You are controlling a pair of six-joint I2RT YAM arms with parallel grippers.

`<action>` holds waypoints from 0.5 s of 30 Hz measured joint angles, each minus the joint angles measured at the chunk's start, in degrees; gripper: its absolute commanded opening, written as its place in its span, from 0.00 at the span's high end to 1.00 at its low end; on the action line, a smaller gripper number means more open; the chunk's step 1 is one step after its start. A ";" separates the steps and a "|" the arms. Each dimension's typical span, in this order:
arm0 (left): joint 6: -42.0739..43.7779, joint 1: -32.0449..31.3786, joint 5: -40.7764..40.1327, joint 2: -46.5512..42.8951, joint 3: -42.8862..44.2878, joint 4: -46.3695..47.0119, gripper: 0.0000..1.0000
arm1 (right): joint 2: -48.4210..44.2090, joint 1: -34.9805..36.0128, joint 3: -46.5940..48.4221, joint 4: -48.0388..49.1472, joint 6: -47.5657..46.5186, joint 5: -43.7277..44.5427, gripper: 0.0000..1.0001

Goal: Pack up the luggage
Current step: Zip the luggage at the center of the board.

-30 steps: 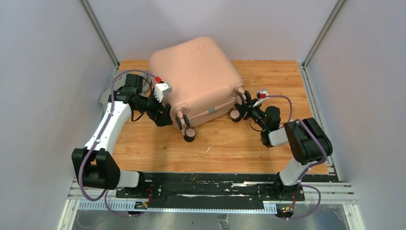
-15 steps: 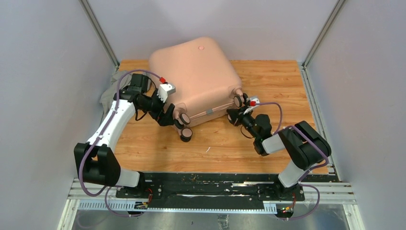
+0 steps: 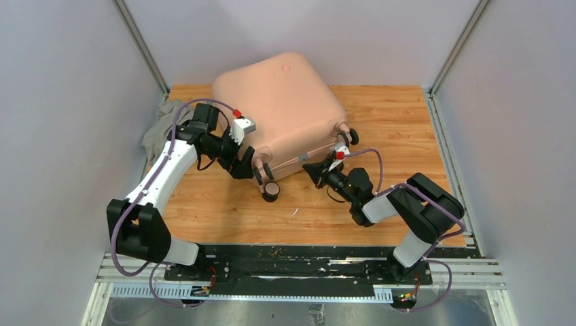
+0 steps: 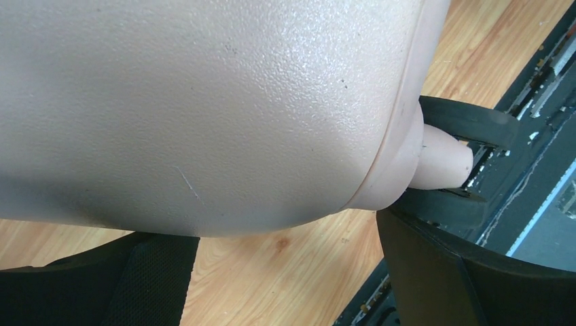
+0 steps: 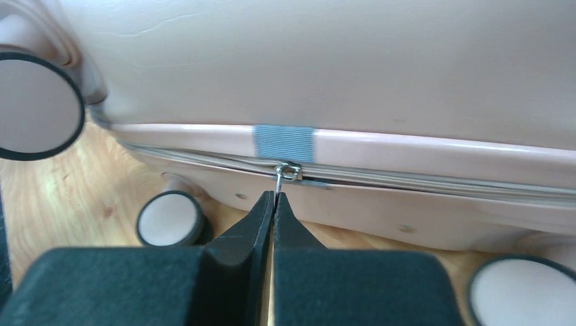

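Observation:
The luggage (image 3: 278,102) is a pale pink hard-shell suitcase lying closed and flat on the wooden table. My left gripper (image 3: 257,166) stands open at its near left corner. In the left wrist view the shell (image 4: 204,102) fills the top, and the open gripper (image 4: 285,272) has one finger on each side of the rounded corner, next to a wheel mount (image 4: 441,159). My right gripper (image 3: 307,166) is at the front seam. There my right gripper (image 5: 274,197) is shut, its tips pinching the metal zipper pull (image 5: 282,178) just below a grey fabric tab (image 5: 284,142).
A grey cloth (image 3: 159,125) lies bunched at the table's left edge behind my left arm. Black-rimmed wheels (image 3: 271,191) stick out from the suitcase's front side, and wheels (image 5: 170,217) also flank my right fingers. A small white scrap (image 3: 295,212) lies on the wood. Walls close in left, right and back.
My right gripper has slid left along the suitcase's front seam, from the right wheel to the grey tab. My left gripper has moved a little right, closer round the corner.

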 measured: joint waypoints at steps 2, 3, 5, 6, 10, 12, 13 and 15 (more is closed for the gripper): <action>-0.61 -0.70 -0.13 0.35 0.63 -0.52 0.02 | 0.55 1.73 0.61 0.02 -0.20 0.13 1.00; -0.85 -1.16 -0.20 0.57 1.03 -0.87 0.02 | 0.90 2.34 1.01 0.00 -0.33 0.17 1.00; -1.27 -2.34 -0.13 1.03 1.79 -1.64 0.02 | 1.60 4.96 1.77 -0.02 -0.57 0.17 1.00; -1.49 -2.95 -0.04 1.25 2.23 -1.90 0.02 | 1.88 5.90 2.12 -0.04 -0.66 0.22 1.00; -2.29 -4.55 0.50 2.01 4.11 -2.78 0.02 | 3.50 10.14 3.41 0.02 -0.85 0.66 1.00; -2.56 -4.96 0.57 2.49 4.92 -3.26 0.02 | 4.26 11.87 4.09 0.07 -0.85 1.16 1.00; -2.64 -5.05 0.52 2.69 5.18 -3.50 0.02 | 4.61 12.57 4.44 0.04 -0.83 1.44 1.00; -3.04 -5.18 0.39 3.21 5.95 -4.24 0.02 | 5.29 13.81 5.05 0.07 -0.83 2.36 1.00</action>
